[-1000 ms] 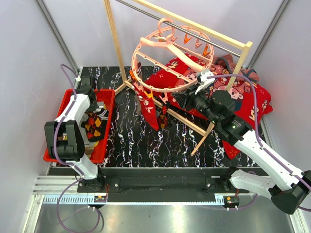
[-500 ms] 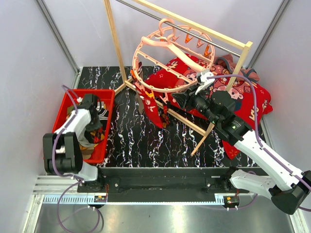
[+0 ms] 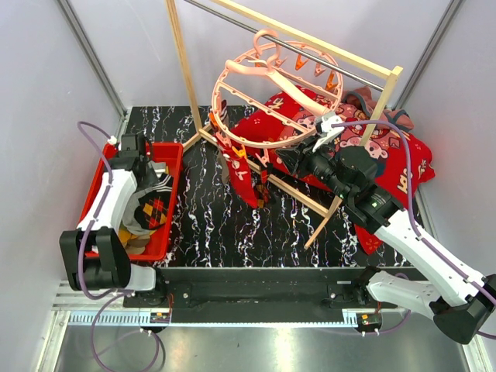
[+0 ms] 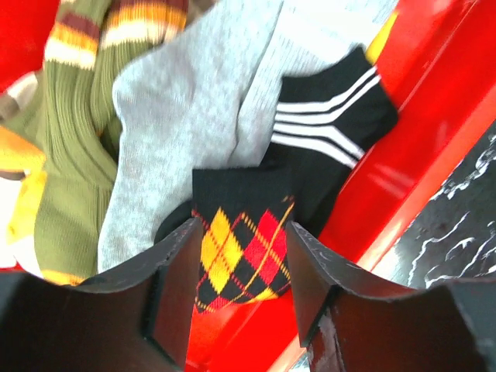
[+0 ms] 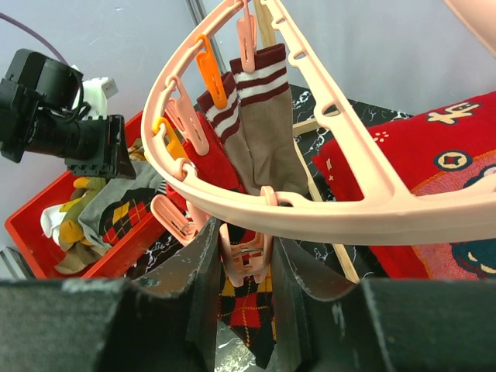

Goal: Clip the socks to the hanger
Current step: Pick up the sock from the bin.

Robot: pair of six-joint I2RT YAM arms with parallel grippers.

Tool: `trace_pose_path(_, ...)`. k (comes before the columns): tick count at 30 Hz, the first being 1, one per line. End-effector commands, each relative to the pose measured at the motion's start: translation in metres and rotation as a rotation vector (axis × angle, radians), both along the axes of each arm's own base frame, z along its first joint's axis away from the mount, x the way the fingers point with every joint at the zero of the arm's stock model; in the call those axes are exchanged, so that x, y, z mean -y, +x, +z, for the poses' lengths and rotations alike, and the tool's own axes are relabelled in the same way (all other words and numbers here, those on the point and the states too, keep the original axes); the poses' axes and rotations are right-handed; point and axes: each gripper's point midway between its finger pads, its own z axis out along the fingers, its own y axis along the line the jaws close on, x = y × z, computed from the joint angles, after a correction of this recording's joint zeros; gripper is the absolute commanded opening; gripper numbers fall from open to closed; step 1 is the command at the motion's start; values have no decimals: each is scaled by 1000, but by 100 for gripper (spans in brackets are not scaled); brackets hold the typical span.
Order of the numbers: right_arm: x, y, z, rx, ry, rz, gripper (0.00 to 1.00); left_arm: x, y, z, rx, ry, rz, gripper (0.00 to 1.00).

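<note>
The pink ring hanger (image 3: 219, 85) hangs from the rack's bar. A red sock (image 3: 239, 174) and taupe socks with maroon stripes (image 5: 263, 132) are clipped to it. My right gripper (image 5: 242, 263) is shut on a pink clip (image 5: 249, 249) under the ring. Just below that clip hangs a dark argyle sock (image 5: 252, 310). My left gripper (image 4: 240, 232) is open above the red bin (image 4: 434, 101). Between its fingers shows another argyle sock (image 4: 236, 248), untouched. Grey (image 4: 178, 116), olive (image 4: 70, 155) and black white-striped (image 4: 333, 124) socks lie around it.
The pale wooden rack frame (image 3: 180, 70) stands across the back, with one leg (image 3: 325, 221) slanting over the black marbled table. A big red cartoon-printed cloth (image 3: 387, 155) lies at the right under my right arm. The bin (image 3: 172, 155) sits at the left wall.
My left gripper has opened and its wrist is still over the bin. The argyle sock lies in the bin. The right arm has stayed on the clip.
</note>
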Motion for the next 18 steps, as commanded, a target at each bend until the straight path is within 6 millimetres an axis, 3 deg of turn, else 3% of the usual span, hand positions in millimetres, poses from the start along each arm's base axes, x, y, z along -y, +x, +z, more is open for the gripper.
trace_pose_path(1,7,0,17,63,22,-22,0,-1,12,-8,-22,-11,14,51)
trace_pose_path(18,8,1,11,54,13,-29,0,-10,15,-60,-145,26,26,49)
